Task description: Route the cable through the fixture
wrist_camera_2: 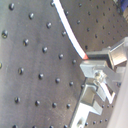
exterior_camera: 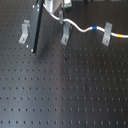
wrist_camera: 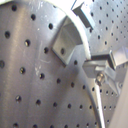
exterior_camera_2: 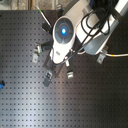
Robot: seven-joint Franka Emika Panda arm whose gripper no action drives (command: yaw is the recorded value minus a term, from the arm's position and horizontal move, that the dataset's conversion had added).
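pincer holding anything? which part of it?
Looks like the cable, gripped partway along its length; the first wrist view shows the pincer closed around the white cord.

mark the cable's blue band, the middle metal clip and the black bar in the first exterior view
blue band (exterior_camera: 95, 28), first exterior view, middle of the band on the white cable.
middle clip (exterior_camera: 64, 35), first exterior view, its upright plate.
black bar (exterior_camera: 36, 30), first exterior view, mid-length of its flat face.
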